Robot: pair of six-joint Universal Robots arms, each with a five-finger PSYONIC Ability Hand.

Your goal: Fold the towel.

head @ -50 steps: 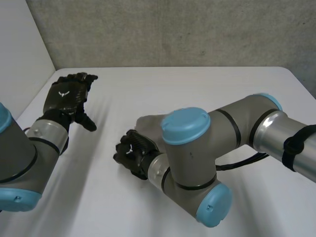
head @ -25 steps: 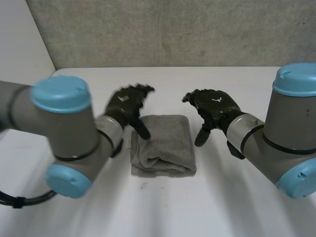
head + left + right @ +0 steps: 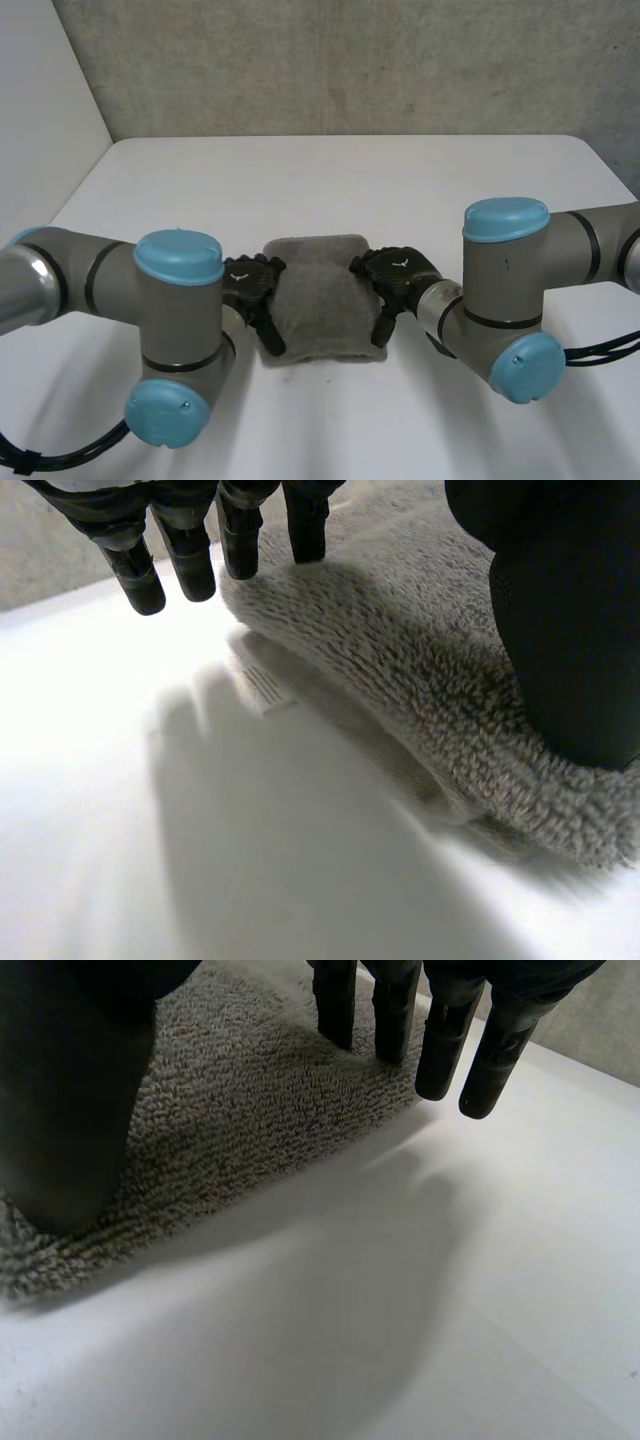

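Observation:
A grey towel (image 3: 320, 298) lies folded into a small thick rectangle in the middle of the white table (image 3: 330, 180). My left hand (image 3: 249, 287) sits at the towel's left edge, my right hand (image 3: 399, 279) at its right edge. In the left wrist view the straight fingers (image 3: 170, 555) hover over the towel's (image 3: 400, 650) edge and the table beside it, while the thumb (image 3: 560, 630) rests on top of the pile. The right wrist view mirrors this: straight fingers (image 3: 440, 1035) over the towel's (image 3: 250, 1110) edge, thumb (image 3: 70, 1090) on the cloth. Both hands are open.
Bare white table stretches around the towel on all sides. A grey wall stands behind the table's far edge (image 3: 340, 136). Both elbows with light-blue caps hang low over the near part of the table, left (image 3: 170, 340) and right (image 3: 505, 300).
A second ago the right hand was curled over the towel and the left hand far left. Both hands have opened, come down and now flank the towel's two side edges.

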